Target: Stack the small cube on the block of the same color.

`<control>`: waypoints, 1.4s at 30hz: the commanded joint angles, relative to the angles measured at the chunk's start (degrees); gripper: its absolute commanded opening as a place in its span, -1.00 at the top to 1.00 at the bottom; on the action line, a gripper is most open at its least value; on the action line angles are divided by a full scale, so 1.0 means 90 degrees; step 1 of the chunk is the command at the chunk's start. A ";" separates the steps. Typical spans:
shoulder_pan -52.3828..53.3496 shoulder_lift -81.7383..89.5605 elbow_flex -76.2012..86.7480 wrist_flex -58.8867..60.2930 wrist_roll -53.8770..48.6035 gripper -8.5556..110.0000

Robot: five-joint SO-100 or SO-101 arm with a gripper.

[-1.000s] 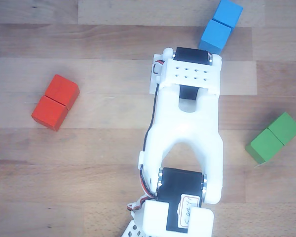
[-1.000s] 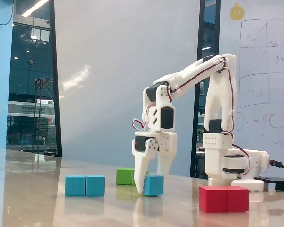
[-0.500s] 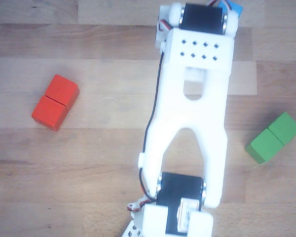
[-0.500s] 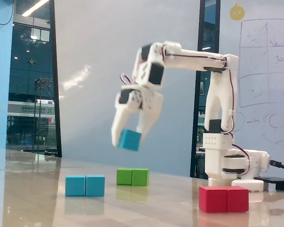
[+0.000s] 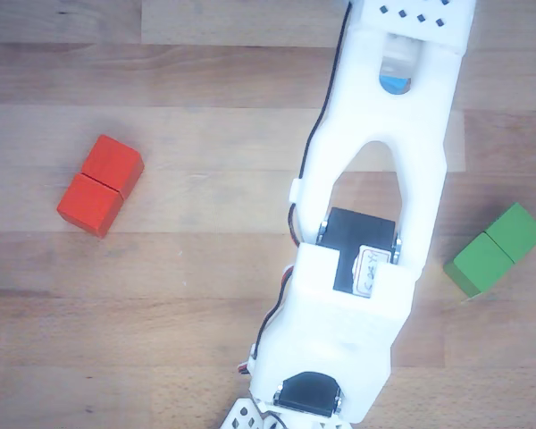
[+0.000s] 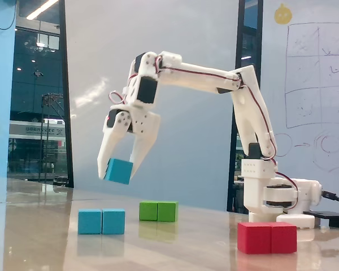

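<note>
In the fixed view my gripper [image 6: 119, 170] is shut on the small blue cube [image 6: 118, 171] and holds it in the air, well above the table. The oblong blue block [image 6: 101, 221] lies on the table below the cube, slightly to the left. In the other view, which looks down from above, the white arm [image 5: 366, 232] covers the middle of the table. Only a sliver of blue [image 5: 395, 82] shows through an opening in the arm. The blue block is hidden there.
A green oblong block [image 6: 158, 211] lies behind the blue one; from above it shows at the right [image 5: 495, 249]. A red oblong block [image 6: 267, 237] lies at the front right, at the left from above [image 5: 100, 185]. The arm's base [image 6: 274, 195] stands at the right.
</note>
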 commanded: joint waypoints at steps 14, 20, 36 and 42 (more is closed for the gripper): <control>0.0156 -0.0625 -0.0781 -0.0078 -0.0068 0.69; 0.0166 -0.0684 -0.0781 -0.0078 -0.0059 0.69; 0.0176 -0.0693 -0.0732 -0.0439 -0.0068 0.69; 0.0176 -0.0703 -0.0703 -0.0449 -0.0068 0.69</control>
